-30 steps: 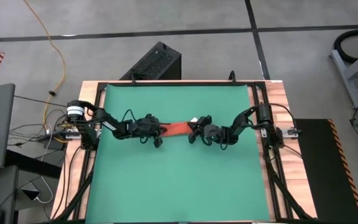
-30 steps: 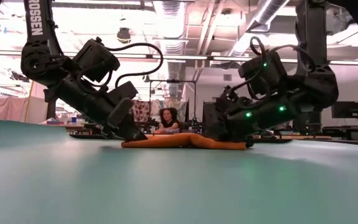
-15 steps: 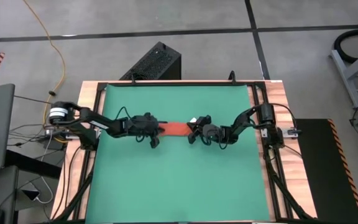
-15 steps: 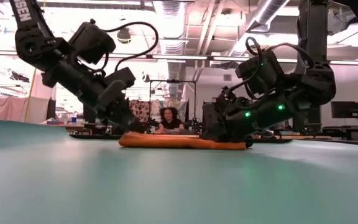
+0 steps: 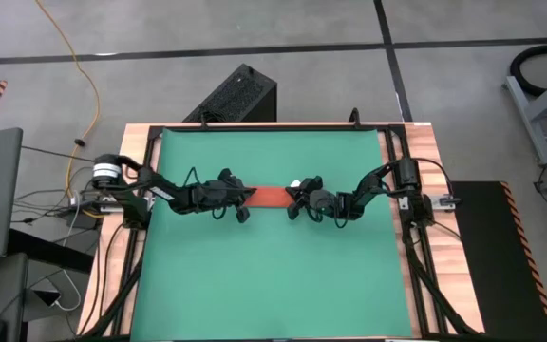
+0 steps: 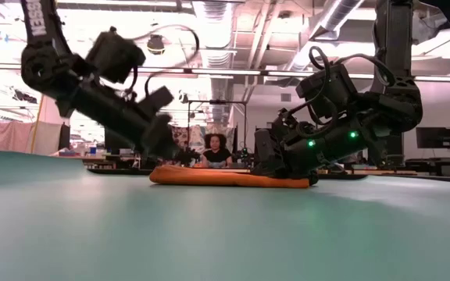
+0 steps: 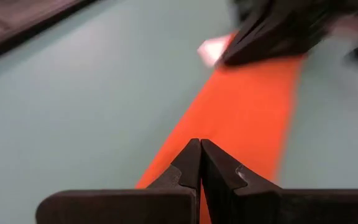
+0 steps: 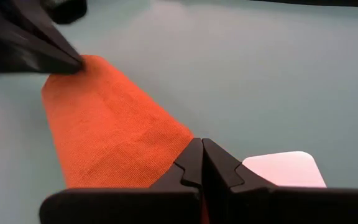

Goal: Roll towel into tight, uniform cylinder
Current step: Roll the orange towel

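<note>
The towel (image 5: pixel 271 197) lies folded into a narrow strip at the mat's (image 5: pixel 273 285) centre, between my two claws — long axis running 9 to 3 o'clock. My left claw (image 7: pixel 200 152) is pressed together at its 9 o'clock end; my right claw (image 8: pixel 201 151) pinches the 3 o'clock end beside the white tag (image 8: pixel 284 168). Beyond the green mat, a person (image 6: pixel 216 150) sits in the workshop.

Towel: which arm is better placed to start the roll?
Neither clearly. The left gripper and right gripper sit at opposite ends of the flat towel, both with fingers shut. The roll likely needs both moving together.
</note>
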### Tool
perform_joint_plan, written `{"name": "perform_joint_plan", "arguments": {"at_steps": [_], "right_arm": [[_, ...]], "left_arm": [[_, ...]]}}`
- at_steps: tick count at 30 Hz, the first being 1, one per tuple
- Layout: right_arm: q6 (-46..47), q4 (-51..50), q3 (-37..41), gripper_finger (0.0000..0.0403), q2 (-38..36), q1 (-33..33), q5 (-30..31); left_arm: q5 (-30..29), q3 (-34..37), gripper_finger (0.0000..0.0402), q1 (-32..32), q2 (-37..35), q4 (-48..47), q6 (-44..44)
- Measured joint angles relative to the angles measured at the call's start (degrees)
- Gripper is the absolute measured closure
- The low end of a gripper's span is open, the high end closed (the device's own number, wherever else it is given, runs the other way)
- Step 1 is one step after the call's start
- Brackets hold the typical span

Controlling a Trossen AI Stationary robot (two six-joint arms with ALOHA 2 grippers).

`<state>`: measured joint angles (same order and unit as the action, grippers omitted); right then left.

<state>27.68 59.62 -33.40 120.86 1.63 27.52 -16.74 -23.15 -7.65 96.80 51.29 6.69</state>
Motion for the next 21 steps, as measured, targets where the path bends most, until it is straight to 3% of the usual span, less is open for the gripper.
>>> {"name": "perform_joint_plan", "arguments": {"at_steps": [7, 21], "right_arm": [[-0.17, 0.04, 0.04, 0.0379, 0.0, -0.04, -0.15], [-2.02, -0.14, 0.28, 0.0378, -1.93, -0.13, -1.46]], "left_arm": [[-1.3, 0.0, 0.0401, -0.91, 7.13, 2.58, 0.91], [-0.7, 2.66, 0.0401, -2.0, 8.26, 2.29, 4.93]]}}
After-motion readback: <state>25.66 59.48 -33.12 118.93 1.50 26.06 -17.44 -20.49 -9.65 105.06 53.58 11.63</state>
